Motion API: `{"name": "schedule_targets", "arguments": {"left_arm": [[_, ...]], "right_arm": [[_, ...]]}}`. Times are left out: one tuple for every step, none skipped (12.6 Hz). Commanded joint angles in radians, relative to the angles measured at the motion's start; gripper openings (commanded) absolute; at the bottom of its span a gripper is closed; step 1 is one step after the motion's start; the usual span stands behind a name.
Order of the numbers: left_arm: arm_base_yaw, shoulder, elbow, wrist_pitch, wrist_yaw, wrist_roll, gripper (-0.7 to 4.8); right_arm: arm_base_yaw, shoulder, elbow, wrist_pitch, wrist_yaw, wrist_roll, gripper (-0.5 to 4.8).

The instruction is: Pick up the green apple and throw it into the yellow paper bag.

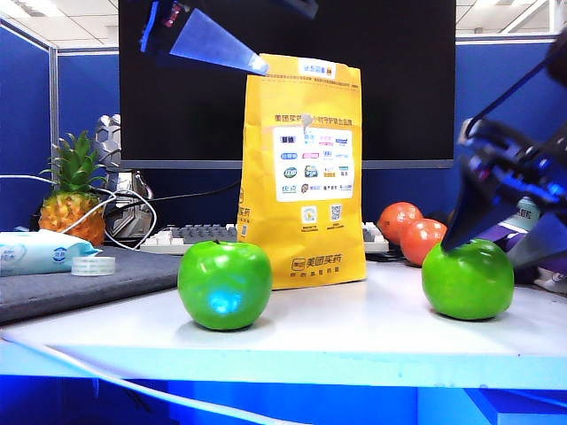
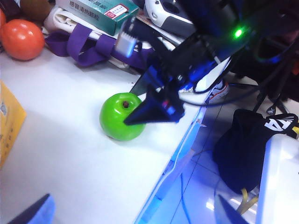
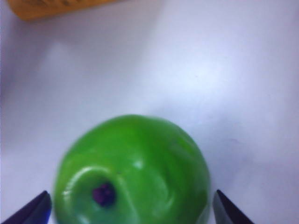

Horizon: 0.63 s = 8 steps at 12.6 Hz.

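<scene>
The right gripper (image 3: 131, 207) hung wide open over the green apple (image 1: 468, 279) on the right of the table (image 1: 354, 328), one finger on either side and neither touching it. Closing off-centre could have squeezed the round, smooth fruit sideways toward the near table edge. The left gripper (image 1: 213, 40), fingers also apart and empty, hovered high near the yellow paper bag (image 1: 301, 168) at centre, and a knock there could have toppled it.

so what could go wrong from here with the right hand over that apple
The open right hand straddles the green apple, which sits near the table's edge; an off-centre close could roll it off. A second green apple stands nearby. The left hand hangs by the top of the yellow paper bag and could crowd the throw.
</scene>
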Motion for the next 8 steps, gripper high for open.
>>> {"name": "schedule_targets", "arguments": {"left_arm": [[0.0, -0.001, 0.003, 0.028, 0.003, -0.003, 4.79], [0.0, -0.001, 0.003, 0.028, 0.003, -0.003, 4.79], [0.0, -0.001, 0.003, 0.028, -0.006, -0.003, 4.79], [0.0, -0.002, 0.003, 0.047, -0.075, 0.002, 4.79], [0.0, -0.005, 0.003, 0.067, -0.137, 0.006, 4.79], [0.004, -0.055, 0.006, 0.136, -0.352, 0.084, 4.79], [0.004, -0.074, 0.014, 0.141, -0.425, 0.108, 4.79], [0.004, -0.134, 0.03, 0.164, -0.559, 0.207, 4.79]], "right_arm": [[0.018, 0.024, 0.003, 0.004, 0.111, -0.009, 4.79], [0.018, 0.036, 0.003, 0.003, 0.111, -0.009, 3.38], [0.018, 0.043, 0.005, 0.033, 0.099, -0.008, 2.0], [0.017, 0.042, 0.037, 0.026, 0.077, -0.003, 1.32], [0.018, 0.042, 0.077, -0.002, 0.063, 0.0, 1.26], [0.017, 0.04, 0.299, -0.148, 0.02, -0.001, 1.26], [0.018, 0.04, 0.378, -0.185, 0.0, -0.001, 1.26], [0.021, 0.04, 0.661, -0.231, -0.201, 0.077, 1.26]]}}
